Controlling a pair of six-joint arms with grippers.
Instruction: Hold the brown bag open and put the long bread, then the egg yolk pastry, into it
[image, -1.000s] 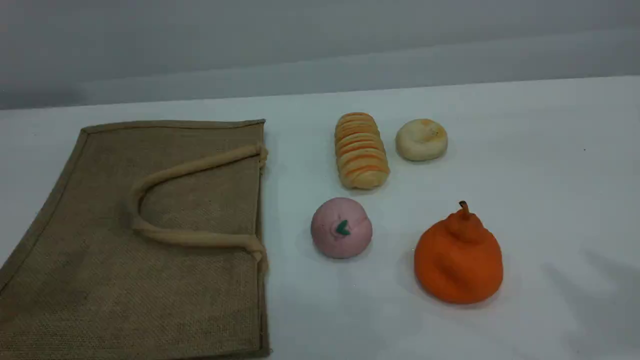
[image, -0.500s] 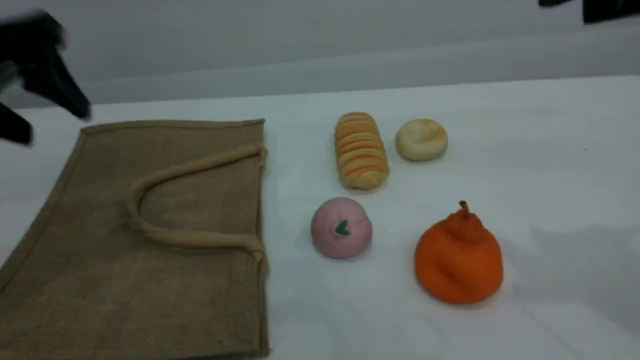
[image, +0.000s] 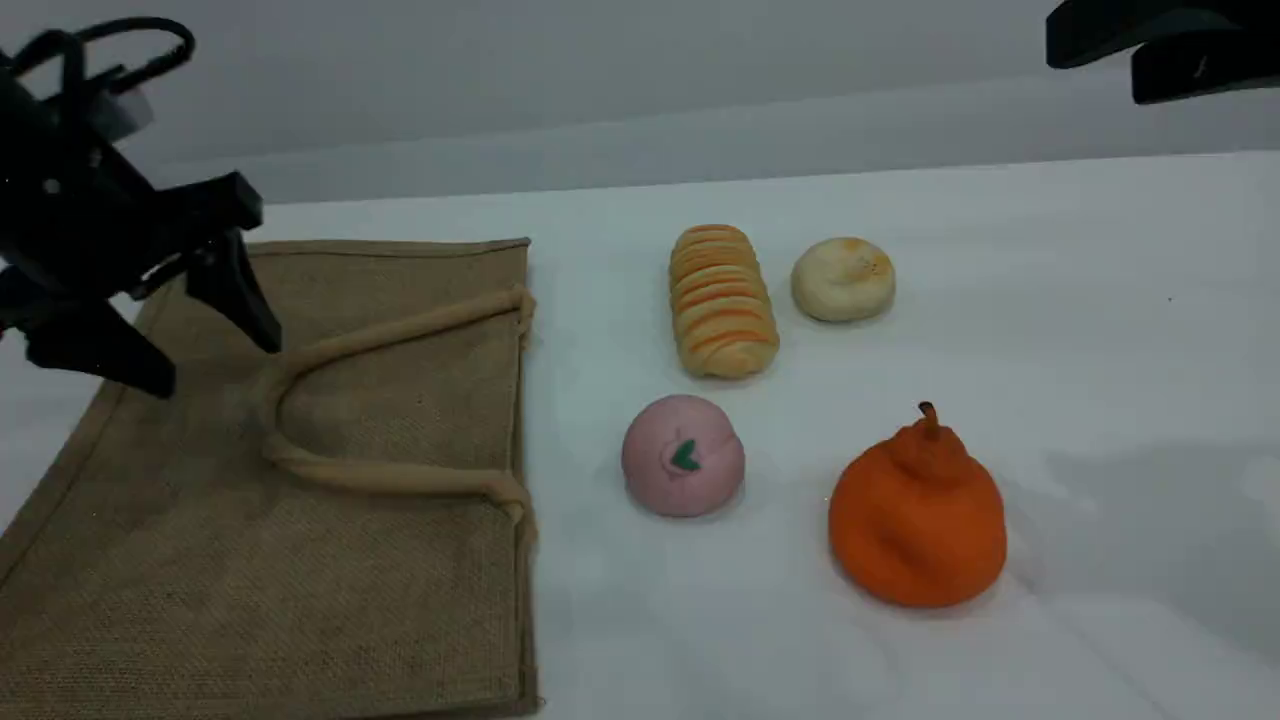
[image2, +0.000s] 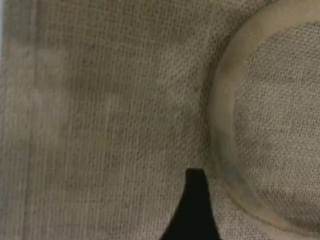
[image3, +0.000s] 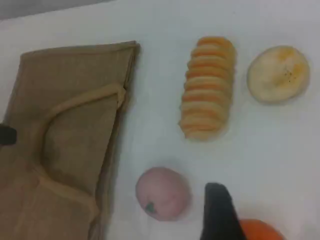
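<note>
Brown bag (image: 300, 480) lay flat and closed at the left edge of the table (image: 1100, 300), its mouth toward the middle and its pale rope handle (image: 380, 335) folded back across the coarse tan weave. The left gripper (image: 195, 345) hung over the bag's far left part with jaws spread wide and nothing between them, one fingertip (image2: 195, 200) just beside the curve of the handle in the wrist view. By the look of it, the opening step was only starting; the next move called for catching the handle or the top layer at the mouth and lifting it clear. The right gripper (image: 1140, 45) showed at the far right corner, high above the table and holding nothing; how wide it stood could not be told. The long bread (image: 722, 300) and the egg yolk pastry (image: 843, 279) sat side by side toward the far edge, apart from the bag, untouched.
</note>
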